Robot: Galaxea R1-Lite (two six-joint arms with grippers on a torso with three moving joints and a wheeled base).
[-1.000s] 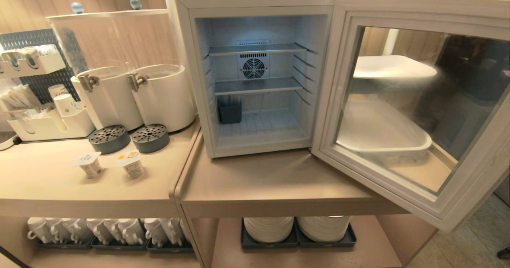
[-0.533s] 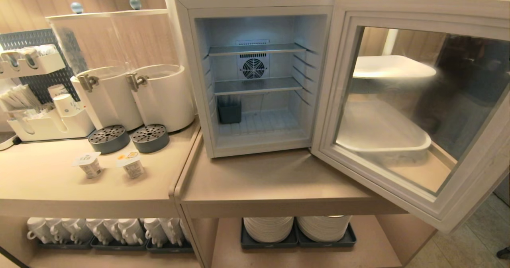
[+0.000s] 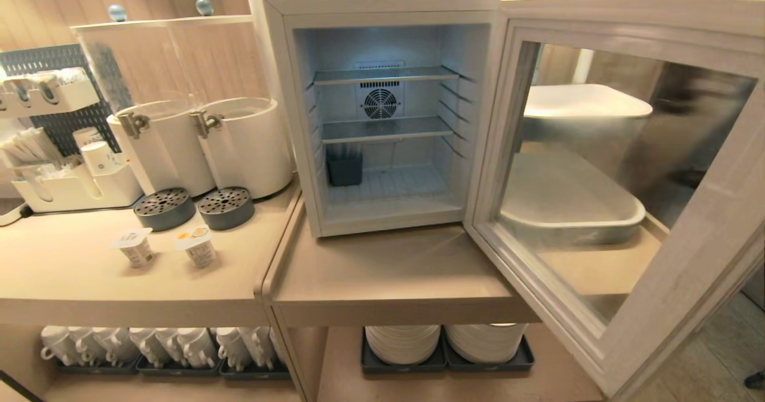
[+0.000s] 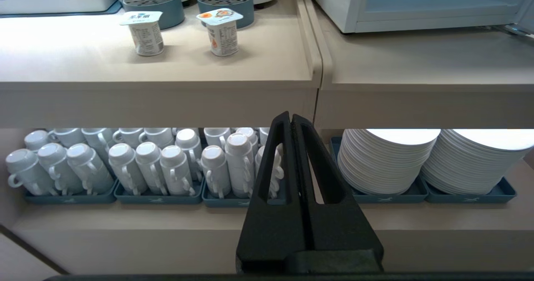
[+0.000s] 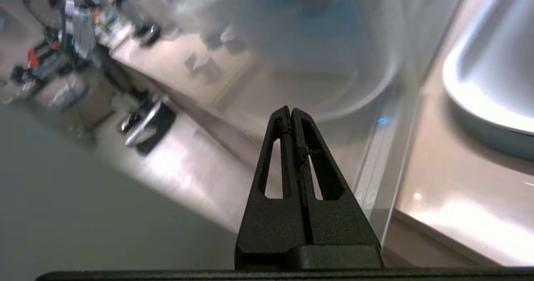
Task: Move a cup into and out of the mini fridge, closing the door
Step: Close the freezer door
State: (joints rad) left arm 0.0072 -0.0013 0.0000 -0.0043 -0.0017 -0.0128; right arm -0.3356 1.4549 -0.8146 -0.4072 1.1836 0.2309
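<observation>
The mini fridge is standing at the far middle of the surface, its door hanging wide open to the right, giving clear access to the wire shelves. No cup is sitting inside; two sealed cups are waiting on the left surface, near the dispensers. The right gripper, jaws pressed together and empty, is pointing at the door's glass from close by, probably to push it. The left gripper, jaws likewise pressed together, is idling low before the shelf of mugs.
</observation>
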